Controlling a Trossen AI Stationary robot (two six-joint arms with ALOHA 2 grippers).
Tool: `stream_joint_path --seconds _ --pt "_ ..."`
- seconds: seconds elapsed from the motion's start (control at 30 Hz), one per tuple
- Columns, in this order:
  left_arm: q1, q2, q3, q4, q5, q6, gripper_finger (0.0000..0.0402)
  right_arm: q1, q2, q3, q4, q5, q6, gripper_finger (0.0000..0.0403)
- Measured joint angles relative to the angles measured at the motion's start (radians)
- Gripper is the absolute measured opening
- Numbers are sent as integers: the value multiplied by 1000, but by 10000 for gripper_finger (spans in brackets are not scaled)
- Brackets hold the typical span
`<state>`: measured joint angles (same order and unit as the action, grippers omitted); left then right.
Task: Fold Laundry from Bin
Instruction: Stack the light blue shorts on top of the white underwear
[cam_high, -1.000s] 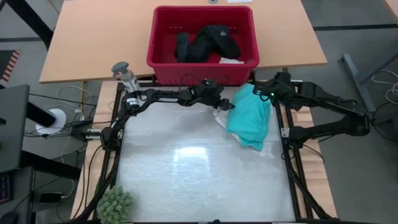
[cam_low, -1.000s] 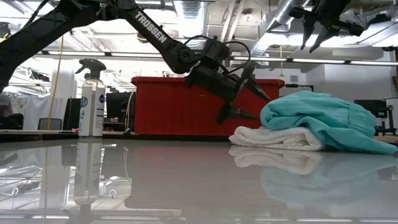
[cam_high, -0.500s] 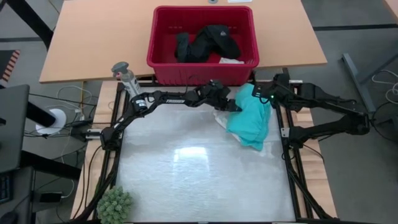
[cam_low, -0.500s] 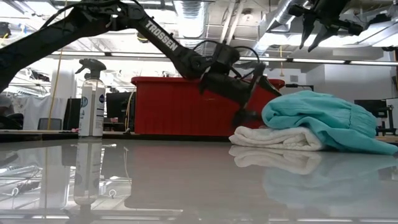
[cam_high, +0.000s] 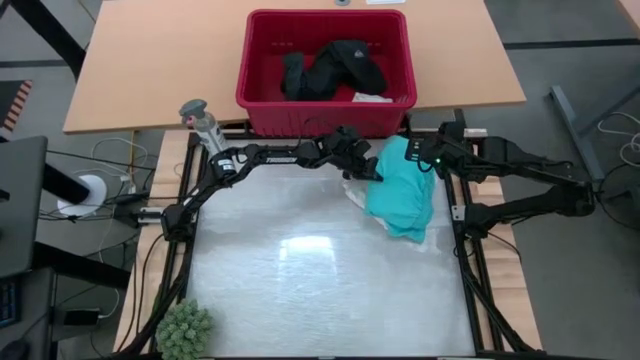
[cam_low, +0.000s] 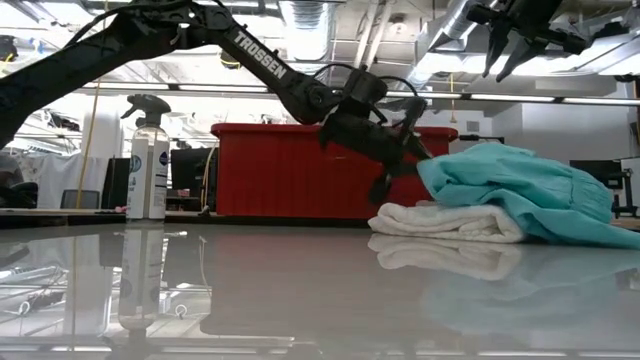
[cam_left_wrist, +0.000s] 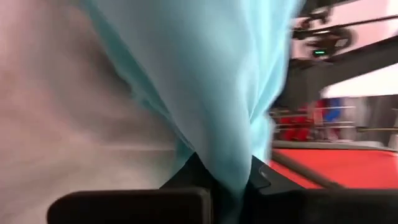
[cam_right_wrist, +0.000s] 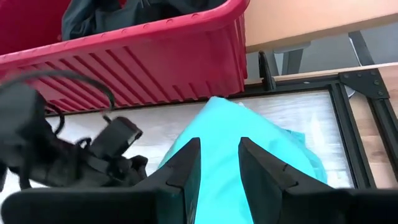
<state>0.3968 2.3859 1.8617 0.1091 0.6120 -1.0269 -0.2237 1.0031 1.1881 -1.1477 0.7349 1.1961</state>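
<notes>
left pincer (cam_high: 374, 172) on turquoise shirt (cam_high: 404, 190)

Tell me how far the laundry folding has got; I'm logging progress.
Early. Done: a turquoise shirt and white piece lie out on the table. In hand: the left claw pinches the shirt's edge; the right claw hovers above. Left: black clothing waits in the red bin.

overhead, table-level, two wrist views

Readable text — one brand word only

"TROSSEN" in white capitals runs along the left arm (cam_low: 262, 58), up the link from its gripper; the spray bottle (cam_low: 148, 165) label — farther off — is too small to read.
</notes>
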Motion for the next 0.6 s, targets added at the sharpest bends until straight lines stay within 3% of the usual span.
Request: stream_joint_path --seconds 0.23,0.33,0.43,0.6 --pt "39 -5 173 -75 144 -79 2 10 0 0 1 0 0 134" --pt "68 -8 251 -280 168 53 2 19 0 0 1 -1 0 134" --pt "96 -6 272 -500 96 236 1 31 0 0 0 -2 0 134" --pt "111 37 242 -569 112 380 1 44 0 0 1 -1 0 134"
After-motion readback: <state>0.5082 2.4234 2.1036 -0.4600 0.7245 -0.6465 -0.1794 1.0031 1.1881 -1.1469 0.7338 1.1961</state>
